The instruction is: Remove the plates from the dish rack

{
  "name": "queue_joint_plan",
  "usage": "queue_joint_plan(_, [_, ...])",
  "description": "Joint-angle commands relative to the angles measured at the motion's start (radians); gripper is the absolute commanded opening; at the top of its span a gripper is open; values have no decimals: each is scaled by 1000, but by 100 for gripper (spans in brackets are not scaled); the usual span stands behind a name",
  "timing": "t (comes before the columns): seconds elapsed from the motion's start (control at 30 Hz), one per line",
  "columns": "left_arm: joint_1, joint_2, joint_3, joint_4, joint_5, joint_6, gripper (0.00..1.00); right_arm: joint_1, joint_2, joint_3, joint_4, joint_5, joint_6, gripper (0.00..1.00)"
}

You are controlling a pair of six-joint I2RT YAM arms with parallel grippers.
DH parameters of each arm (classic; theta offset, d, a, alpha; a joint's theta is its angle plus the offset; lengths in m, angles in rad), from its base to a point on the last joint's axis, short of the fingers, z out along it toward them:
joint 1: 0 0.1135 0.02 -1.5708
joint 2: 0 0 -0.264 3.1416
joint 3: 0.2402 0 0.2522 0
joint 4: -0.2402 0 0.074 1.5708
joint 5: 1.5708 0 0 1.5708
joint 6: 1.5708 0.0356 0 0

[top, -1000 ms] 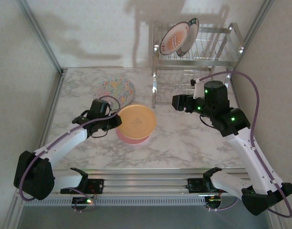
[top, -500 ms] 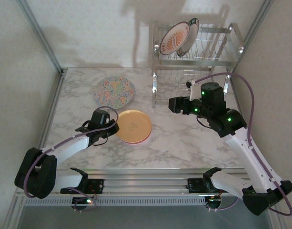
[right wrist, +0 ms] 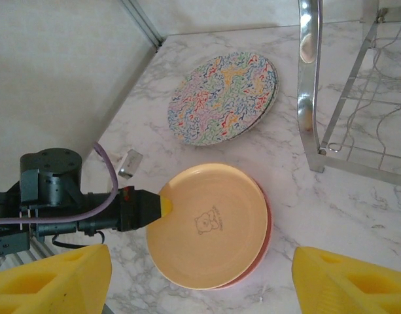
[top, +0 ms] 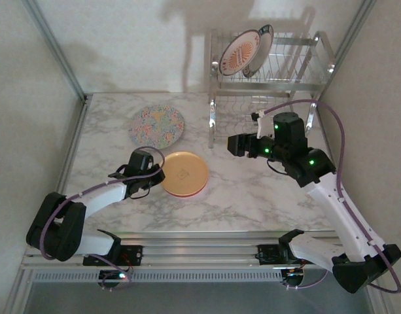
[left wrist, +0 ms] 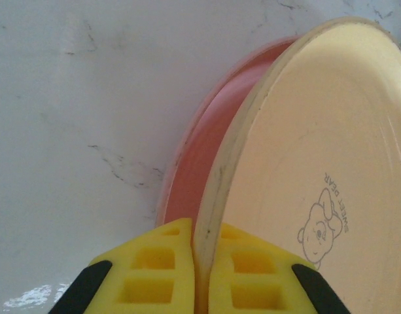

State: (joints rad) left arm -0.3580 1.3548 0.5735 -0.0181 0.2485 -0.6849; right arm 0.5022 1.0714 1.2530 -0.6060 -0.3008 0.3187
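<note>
As left gripper [left wrist: 201, 260] pinches (rim), yellow plate [left wrist: 318, 137] rests.

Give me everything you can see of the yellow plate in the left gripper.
The yellow plate is round, pale yellow-orange and glossy, with a small bear outline and lettering printed at its centre. It sits face up over the pink plate on the marble table, offset so a pink crescent shows. The left gripper is shut on its left rim, clamping both faces.

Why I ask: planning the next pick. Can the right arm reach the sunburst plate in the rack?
Probably yes: the right end effector is open, empty, close before the dish rack, and nothing blocks the sunburst plate on its upper shelf.
</note>
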Motion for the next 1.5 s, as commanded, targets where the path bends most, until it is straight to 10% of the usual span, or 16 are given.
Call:
queue_joint_plan(0.0, [2, 14, 26, 41, -13, 10, 4, 8, 4, 1, 6, -16, 8, 73])
queue_joint_plan(0.73, [-30, 36, 138, -86, -71, 43, 41, 7, 19, 28, -3, 32, -7, 74])
queue_joint_plan(1.07, [-55, 47, 256, -264, -156, 83, 75, 10, -4, 133, -47, 454, -52, 74])
queue_joint_plan(1.47, [-78, -42, 417, -340, -266, 71, 86, -19, 215, 465, -40, 783, -127, 74])
